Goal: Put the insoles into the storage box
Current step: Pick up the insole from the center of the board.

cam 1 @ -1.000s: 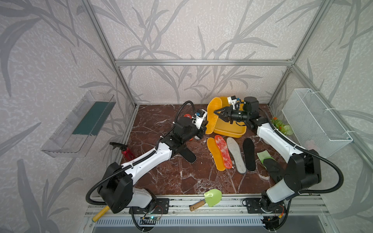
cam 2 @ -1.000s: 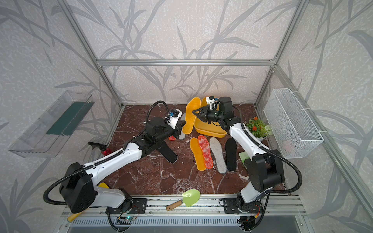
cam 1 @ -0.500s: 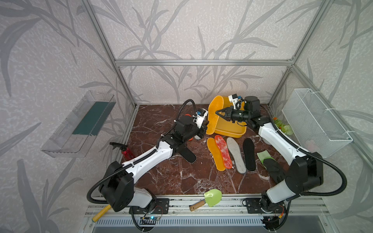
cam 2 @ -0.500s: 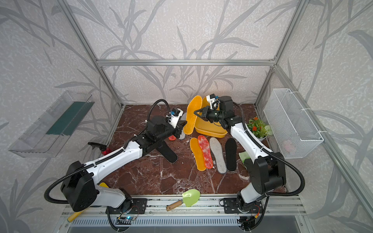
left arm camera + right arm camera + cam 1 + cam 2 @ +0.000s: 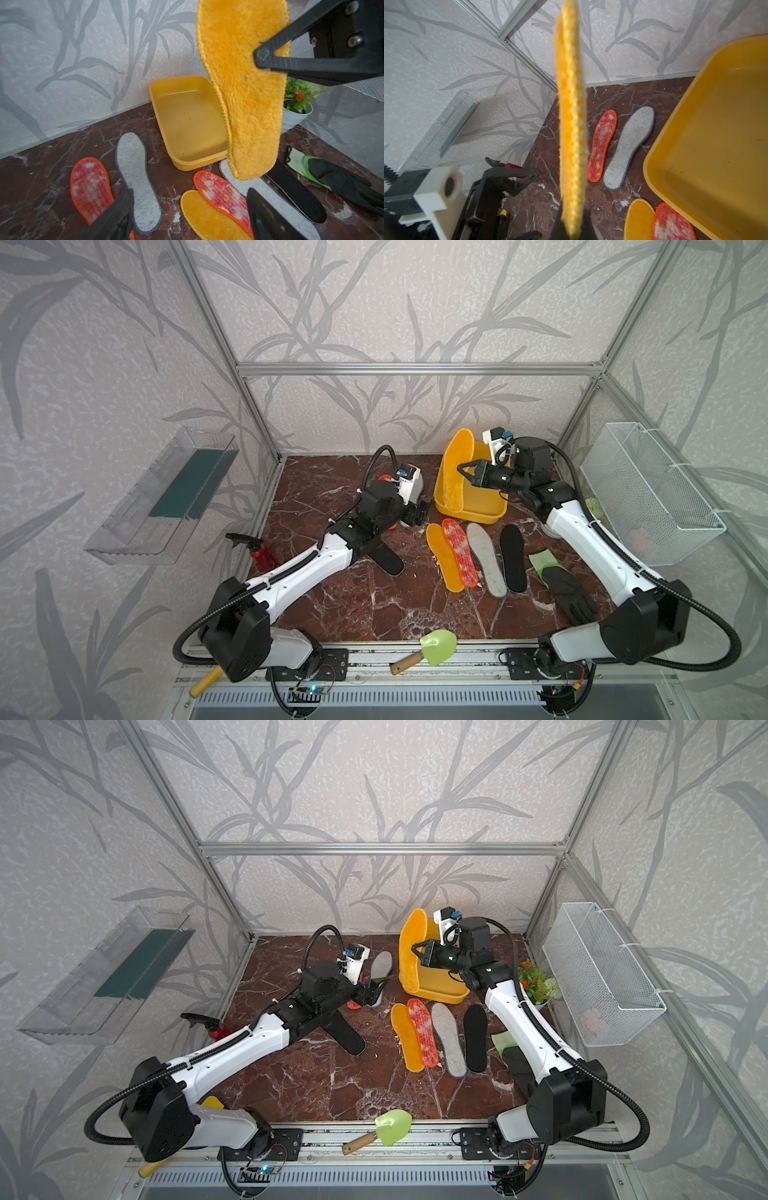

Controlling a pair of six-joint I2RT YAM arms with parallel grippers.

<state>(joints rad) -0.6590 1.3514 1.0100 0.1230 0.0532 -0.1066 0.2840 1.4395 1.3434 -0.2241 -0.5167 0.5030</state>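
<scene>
A dark red marble tabletop (image 5: 374, 605) is lying inside a leaf-papered, aluminium-framed enclosure (image 5: 415, 369), the storage box (image 5: 469, 512) standing at the back with four insoles (image 5: 484, 560) lying just before it. The right gripper (image 5: 461, 471) is clamping a yellow-orange insole (image 5: 457, 448) upright above the box's edge nearer the left arm (image 5: 316, 564), while the left gripper (image 5: 189, 193) is hanging spread wide and empty. That arm is overlapping a black insole (image 5: 388, 560) and hiding much of a grey insole (image 5: 381, 965) and a red-white insole (image 5: 91, 191) from above.
</scene>
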